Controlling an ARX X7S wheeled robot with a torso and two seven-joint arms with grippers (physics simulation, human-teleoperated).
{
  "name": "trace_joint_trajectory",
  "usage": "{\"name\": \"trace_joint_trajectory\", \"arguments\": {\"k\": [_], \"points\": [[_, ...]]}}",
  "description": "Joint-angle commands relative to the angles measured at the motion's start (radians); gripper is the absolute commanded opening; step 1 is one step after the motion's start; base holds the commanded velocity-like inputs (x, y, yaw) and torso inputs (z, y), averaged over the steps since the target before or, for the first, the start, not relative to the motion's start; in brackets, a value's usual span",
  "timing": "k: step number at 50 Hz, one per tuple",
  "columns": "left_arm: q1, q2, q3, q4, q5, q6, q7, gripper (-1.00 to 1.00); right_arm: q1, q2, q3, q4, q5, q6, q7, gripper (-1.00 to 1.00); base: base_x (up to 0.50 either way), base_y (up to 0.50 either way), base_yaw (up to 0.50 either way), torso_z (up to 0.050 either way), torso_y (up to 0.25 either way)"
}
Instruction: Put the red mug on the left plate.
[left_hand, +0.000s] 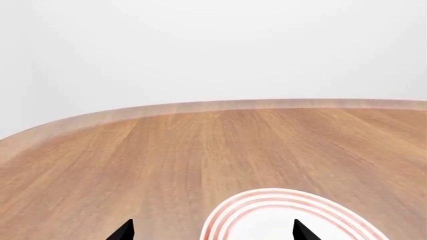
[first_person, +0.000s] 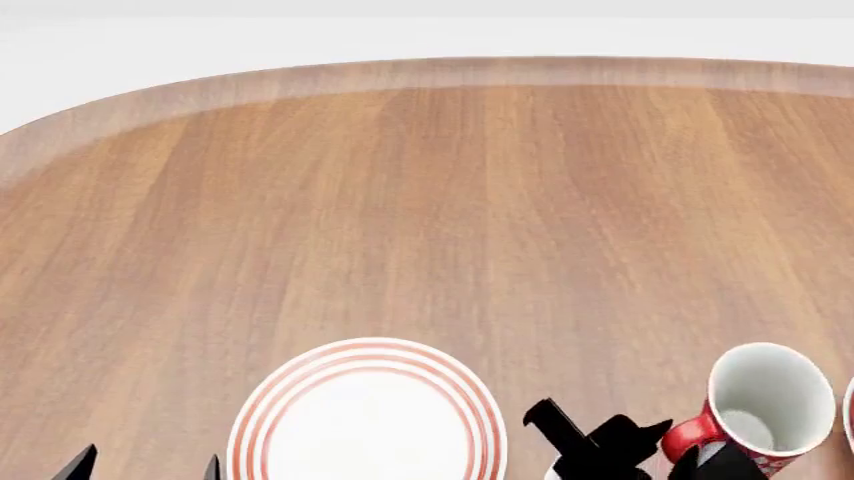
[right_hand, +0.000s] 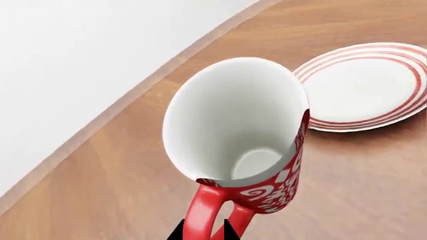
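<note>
A: Head view, from the left plate: what lies around it?

B: Bare table beyond it to the far rim. Left gripper spread beside it. Rightward, right gripper clamps one red mug by its handle.

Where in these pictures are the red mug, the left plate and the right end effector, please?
red mug (right_hand: 233, 130): right wrist view, white inner wall.
left plate (first_person: 367, 425): head view, plain white centre.
right end effector (right_hand: 204, 231): right wrist view, between the black fingertips, at the mug's handle.
</note>
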Motion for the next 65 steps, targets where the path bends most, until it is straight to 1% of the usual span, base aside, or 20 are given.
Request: {"name": "trace_joint_trajectory", "arguments": {"k": [1, 3, 4, 5, 8, 17, 18, 22, 26, 28, 30, 32, 34, 40, 46, 53, 65], "points": [[-0.003, -0.004, 0.001, -0.003, -0.007, 0.003, -0.004, 1.00, -0.034, 0.026, -0.112, -0.163, -0.028, 0.001, -0.078, -1.00, 0.00, 0.00, 0.00, 0.000, 0.000], [-0.003, -0.005, 0.002, -0.004, -0.007, 0.004, -0.005, 1.00, -0.029, 0.034, -0.131, -0.171, -0.026, 0.034, -0.066, -1.00, 0.00, 0.00, 0.00, 0.000, 0.000], [-0.003, -0.005, 0.002, -0.002, -0.008, 0.003, -0.006, 1.00, -0.024, 0.046, -0.169, -0.176, -0.046, 0.034, -0.111, -1.00, 0.00, 0.00, 0.00, 0.000, 0.000], [-0.003, -0.006, 0.003, -0.002, -0.008, 0.003, -0.006, 1.00, -0.024, 0.046, -0.170, -0.176, -0.047, 0.033, -0.111, -1.00, 0.00, 0.00, 0.00, 0.000, 0.000], [-0.003, -0.008, 0.001, -0.001, -0.011, 0.003, -0.008, 1.00, -0.018, 0.064, -0.242, -0.167, -0.073, 0.039, -0.190, -1.00, 0.00, 0.00, 0.00, 0.000, 0.000], [0.001, -0.013, 0.002, 0.010, -0.019, 0.002, -0.011, 1.00, -0.032, 0.068, -0.321, -0.094, -0.084, -0.023, -0.357, -1.00, 0.00, 0.00, 0.00, 0.000, 0.000], [0.001, -0.013, 0.003, 0.010, -0.019, 0.002, -0.012, 1.00, -0.032, 0.068, -0.321, -0.093, -0.084, -0.024, -0.357, -1.00, 0.00, 0.00, 0.00, 0.000, 0.000], [0.001, -0.014, 0.004, 0.009, -0.018, 0.004, -0.014, 1.00, -0.051, 0.077, -0.373, -0.063, -0.085, -0.084, -0.492, -1.00, 0.00, 0.00, 0.00, 0.000, 0.000], [0.002, -0.017, 0.004, 0.013, -0.019, 0.003, -0.017, 1.00, -0.039, 0.078, -0.404, -0.025, -0.078, -0.083, -0.553, -1.00, 0.00, 0.00, 0.00, 0.000, 0.000], [0.001, -0.018, 0.003, 0.014, -0.021, 0.002, -0.019, 1.00, -0.023, 0.081, -0.424, -0.002, -0.068, -0.054, -0.574, -1.00, 0.00, 0.00, 0.00, 0.000, 0.000], [0.001, -0.019, 0.004, 0.014, -0.021, 0.002, -0.020, 1.00, -0.023, 0.074, -0.426, 0.023, -0.053, -0.075, -0.617, -1.00, 0.00, 0.00, 0.00, 0.000, 0.000], [0.001, -0.019, 0.005, 0.013, -0.021, 0.003, -0.021, 1.00, -0.012, 0.077, -0.445, 0.039, -0.078, -0.079, -0.640, -1.00, 0.00, 0.00, 0.00, 0.000, 0.000], [0.000, -0.020, 0.006, 0.012, -0.021, 0.004, -0.021, 1.00, 0.003, 0.075, -0.464, 0.081, -0.085, -0.093, -0.696, -1.00, 0.00, 0.00, 0.00, 0.000, 0.000], [-0.001, -0.021, 0.007, 0.011, -0.024, 0.005, -0.022, 1.00, 0.047, 0.054, -0.451, 0.222, -0.016, -0.101, -0.808, -1.00, 0.00, 0.00, 0.00, 0.000, 0.002], [-0.001, -0.023, 0.011, 0.011, -0.024, 0.005, -0.025, 1.00, 0.077, 0.046, -0.430, 0.286, 0.055, -0.077, -0.853, -1.00, 0.00, 0.00, 0.00, 0.000, 0.000], [-0.003, -0.025, 0.012, 0.011, -0.027, 0.005, -0.027, 1.00, 0.099, 0.042, -0.416, 0.326, 0.082, -0.063, -0.862, -1.00, 0.00, 0.00, 0.00, 0.000, 0.000], [-0.003, -0.030, 0.014, 0.015, -0.033, 0.005, -0.031, 1.00, 0.176, 0.036, -0.449, 0.406, 0.045, -0.025, -0.875, -1.00, 0.00, 0.00, 0.00, 0.000, 0.000]]}}
